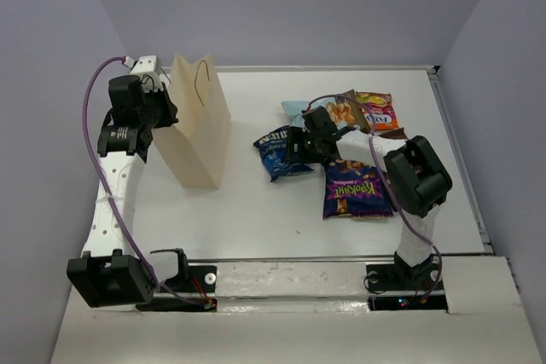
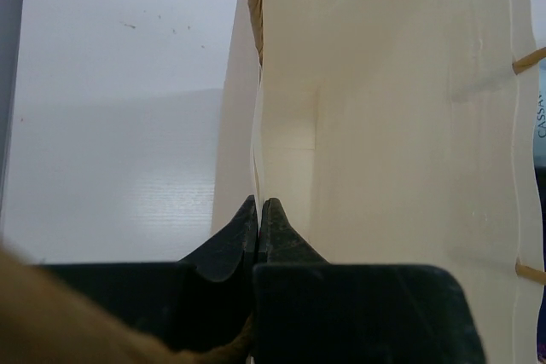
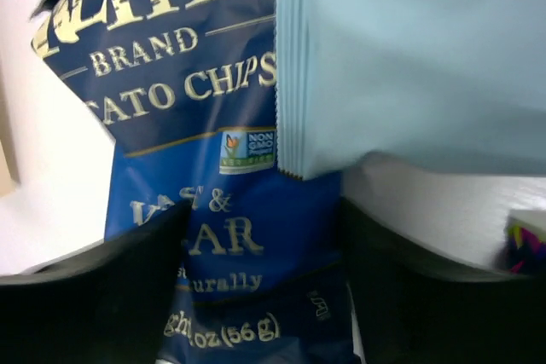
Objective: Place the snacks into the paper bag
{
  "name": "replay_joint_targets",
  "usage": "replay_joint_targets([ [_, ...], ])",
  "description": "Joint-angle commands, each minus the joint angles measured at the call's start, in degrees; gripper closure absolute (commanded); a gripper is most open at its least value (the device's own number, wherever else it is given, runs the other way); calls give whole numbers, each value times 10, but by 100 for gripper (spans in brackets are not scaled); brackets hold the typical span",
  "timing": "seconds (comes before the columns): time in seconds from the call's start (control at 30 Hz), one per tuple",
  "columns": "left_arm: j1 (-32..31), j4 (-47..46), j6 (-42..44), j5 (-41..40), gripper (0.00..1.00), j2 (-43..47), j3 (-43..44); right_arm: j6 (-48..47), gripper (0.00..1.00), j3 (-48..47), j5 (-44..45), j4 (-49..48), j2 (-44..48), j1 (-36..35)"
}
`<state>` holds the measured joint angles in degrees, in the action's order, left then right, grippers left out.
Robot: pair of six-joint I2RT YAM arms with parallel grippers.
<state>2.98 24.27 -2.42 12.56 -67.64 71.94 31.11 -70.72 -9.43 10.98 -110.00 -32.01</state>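
Right wrist view: the right claw (image 3: pixel 264 240) stands apart, 1 finger on each side of the dark blue packet (image 3: pixel 196 168), which the light blue packet (image 3: pixel 409 57) overlaps. The left claw (image 2: pixel 258 210) is clamped on the wall of the paper bag (image 2: pixel 384 168), which stands upright at the left of the worktop (image 1: pixel 281 210).

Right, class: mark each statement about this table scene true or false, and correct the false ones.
1. The paper bag stands upright on the table. True.
2. The left tool is shut on the paper bag's edge. True.
3. The right tool is clamped shut on the dark blue packet. False: its jaws stand open over that packet.
4. The purple packet is inside the paper bag. False: it lies flat on the table, outside the bag.
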Motion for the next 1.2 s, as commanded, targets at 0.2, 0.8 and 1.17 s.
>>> replay_joint_targets([
  [0.2,-13,-33,-12,-2,100,2,14,21,86,16,-16,45,35,-13],
  [0.8,-66,-41,-11,-13,100,3,13,30,99,-404,50,78,160,-18],
  [1.17,-82,-43,-22,-25,100,-29,43,47,99,-623,148,-147,-28,-120],
])
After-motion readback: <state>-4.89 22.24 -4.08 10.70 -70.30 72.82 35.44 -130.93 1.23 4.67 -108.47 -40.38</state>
